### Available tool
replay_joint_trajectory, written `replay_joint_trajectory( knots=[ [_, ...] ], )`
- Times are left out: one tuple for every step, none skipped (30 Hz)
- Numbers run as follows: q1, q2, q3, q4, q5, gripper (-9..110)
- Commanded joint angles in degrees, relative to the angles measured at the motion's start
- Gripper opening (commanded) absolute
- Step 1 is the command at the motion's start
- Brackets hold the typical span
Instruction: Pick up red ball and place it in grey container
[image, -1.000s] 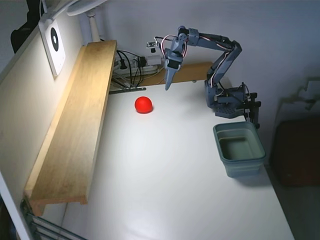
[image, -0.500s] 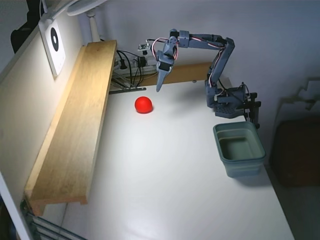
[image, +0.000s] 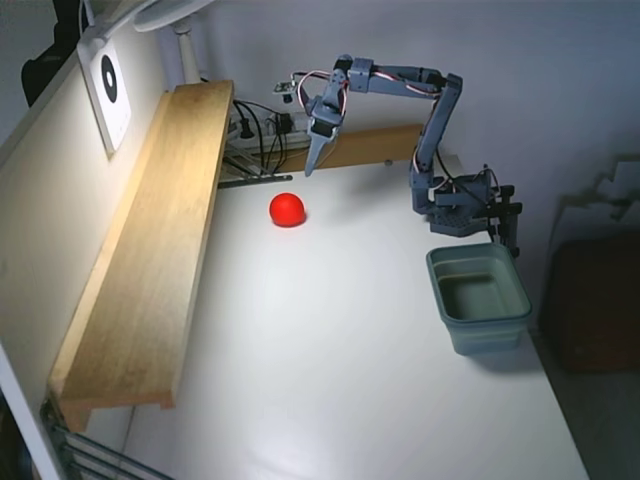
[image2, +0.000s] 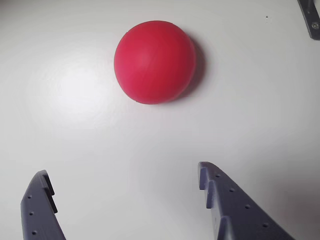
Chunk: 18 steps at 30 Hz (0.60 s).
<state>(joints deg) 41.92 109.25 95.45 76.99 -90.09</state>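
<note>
Your jaws stand spread wide and hold nothing: in the wrist view both fingers (image2: 227, 200) rise from the bottom edge with bare white worktop (image2: 150, 165) between them. The gripper (image: 309, 168) hangs in the air, pointing down, beyond the red ball (image: 287, 209) and a little to its right in the fixed view, not touching it. You can see the red ball (image2: 154, 61) resting on the worktop ahead of the open jaws in the wrist view, roughly centred between them. The grey container (image: 478, 297) sits on the worktop well apart from the ball, far to its right and nearer the camera, just in front of the arm's base (image: 462, 205). A long wooden shelf (image: 150, 250) runs along the worktop's left side, near the ball.
</note>
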Motion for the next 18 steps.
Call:
replay_joint_trajectory(
  knots=[
    [0.6,-2.1,-4.0,-1.3,0.1,38],
    [0.6,-2.8,-4.5,-1.5,0.1,38],
    [0.6,-3.9,-5.3,-1.9,0.1,38],
    [0.6,-5.0,-6.1,-2.1,0.1,38],
    [0.6,-6.2,-6.9,-2.4,0.1,38],
    [0.6,-6.9,-7.5,-2.6,0.1,38],
    [0.6,-6.9,-7.5,-2.6,0.1,38],
    [0.6,-6.9,-7.5,-2.6,0.1,38],
    [0.7,-6.9,-7.5,-2.6,0.1,38],
    [0.8,-6.9,-7.5,-2.6,0.1,38],
    [0.8,-6.9,-7.5,-2.6,0.1,38],
    [0.8,-6.9,-7.5,-2.6,0.1,38],
    [0.8,-8.0,-8.4,-2.8,0.1,38],
    [0.8,-9.1,-9.3,-3.1,0.1,38],
    [0.8,-9.9,-9.9,-3.2,0.1,38],
    [0.9,-9.9,-9.9,-3.2,0.1,38],
    [1.0,-9.9,-9.9,-3.2,0.1,38],
    [1.1,-9.9,-9.9,-3.2,0.1,38]
  ],
)
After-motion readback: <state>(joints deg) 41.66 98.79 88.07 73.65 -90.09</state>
